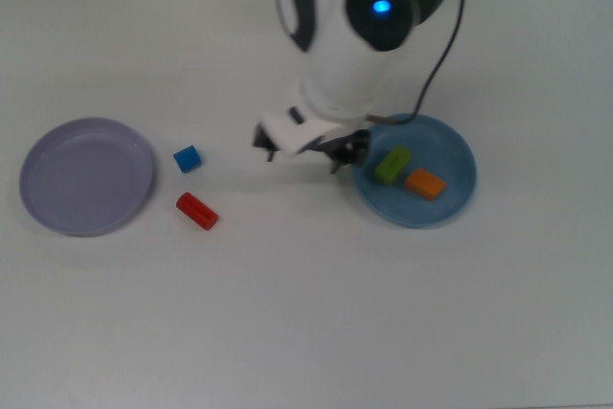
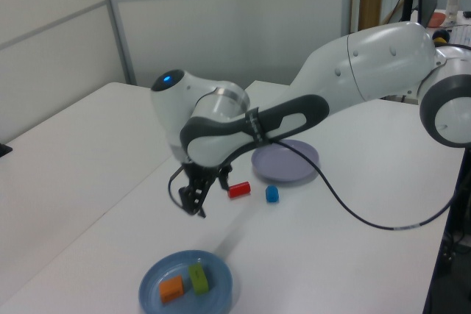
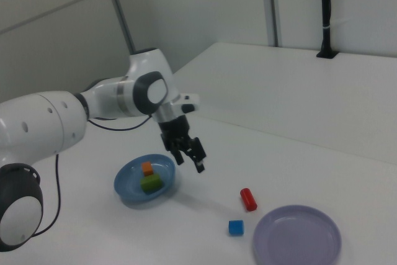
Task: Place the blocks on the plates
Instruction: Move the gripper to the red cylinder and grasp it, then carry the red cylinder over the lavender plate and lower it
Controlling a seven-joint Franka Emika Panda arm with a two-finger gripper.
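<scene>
Blocks: orange [image 1: 424, 183] and green [image 1: 392, 165] lie on the blue plate [image 1: 458, 152], top view's right of our claw [image 3: 191, 153]; it hangs empty, fingers parted, arm bent downward.

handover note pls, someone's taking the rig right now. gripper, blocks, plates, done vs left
Gripper: open, empty, raised above the table between the two plates.
Blue plate: holds the lime-green block and the orange block, side by side.
Lavender plate: nothing on it.
Blue cube and red block: on the table, just to the top view's right of the lavender plate, apart from each other and from its rim.
Done: two of four blocks plated.
Left: the blue cube and the red block; the lavender plate is the nearer one.
</scene>
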